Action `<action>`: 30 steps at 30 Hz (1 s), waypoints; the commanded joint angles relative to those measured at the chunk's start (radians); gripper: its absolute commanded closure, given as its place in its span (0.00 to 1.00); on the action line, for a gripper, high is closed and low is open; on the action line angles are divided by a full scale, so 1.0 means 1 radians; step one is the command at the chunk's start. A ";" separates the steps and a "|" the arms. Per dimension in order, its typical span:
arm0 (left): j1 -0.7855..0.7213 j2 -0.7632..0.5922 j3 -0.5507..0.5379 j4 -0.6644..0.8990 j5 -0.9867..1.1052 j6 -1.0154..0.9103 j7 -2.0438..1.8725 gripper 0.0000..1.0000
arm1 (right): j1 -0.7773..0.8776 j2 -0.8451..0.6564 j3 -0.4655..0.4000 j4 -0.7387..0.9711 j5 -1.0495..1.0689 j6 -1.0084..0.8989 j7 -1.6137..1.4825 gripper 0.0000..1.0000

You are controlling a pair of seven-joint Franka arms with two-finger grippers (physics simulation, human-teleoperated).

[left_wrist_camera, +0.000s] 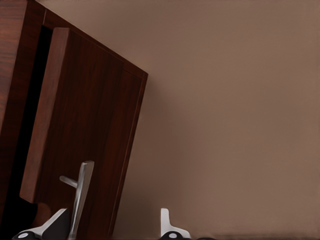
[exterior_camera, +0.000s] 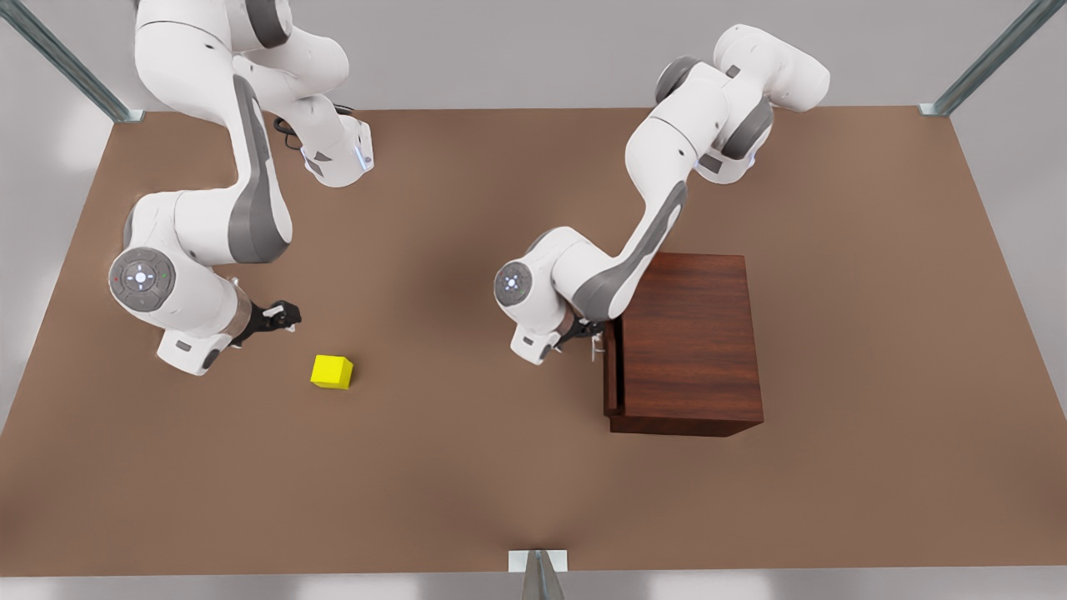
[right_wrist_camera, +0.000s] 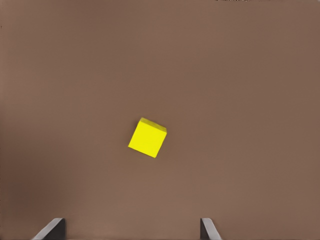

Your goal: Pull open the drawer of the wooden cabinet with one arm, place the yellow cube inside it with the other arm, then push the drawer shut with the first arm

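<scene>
Altogether two arms, one yellow cube [exterior_camera: 332, 372] — one wooden cabinet [exterior_camera: 688, 342].

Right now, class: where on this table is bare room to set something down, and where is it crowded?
Bare table lies between the yellow cube and the wooden cabinet, along the near edge, and on the front view's right of the cabinet. It is crowded at the drawer front, where the open left pincer straddles the handle, and between the open right pincer and the cube.
</scene>
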 commanded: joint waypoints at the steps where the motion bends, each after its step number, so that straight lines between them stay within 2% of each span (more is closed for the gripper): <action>1: -0.007 -0.001 0.000 0.003 -0.009 0.002 0.009 0.11 | 0.029 0.053 0.000 0.022 0.012 0.040 0.062 0.00; 5: -0.015 0.007 0.000 0.014 -0.009 0.007 -0.003 0.11 | 0.030 0.185 -0.001 0.037 0.068 0.163 0.288 0.00; 8: -0.016 0.009 0.000 0.017 -0.010 0.008 -0.005 0.11 | -0.020 0.197 -0.006 -0.094 0.116 0.353 0.338 0.00; 13: -0.024 0.015 0.002 0.024 -0.010 0.004 -0.008 0.11 | -0.022 0.174 -0.012 -0.240 0.107 0.501 0.414 0.00; 22: -0.038 0.024 0.003 0.037 -0.010 0.008 -0.008 0.11 | -0.050 0.222 -0.006 -0.295 0.116 0.518 0.346 0.00; 30: -0.064 0.039 0.005 0.064 -0.010 0.010 -0.034 0.11 | -0.056 0.222 0.000 -0.388 0.153 0.622 0.294 0.00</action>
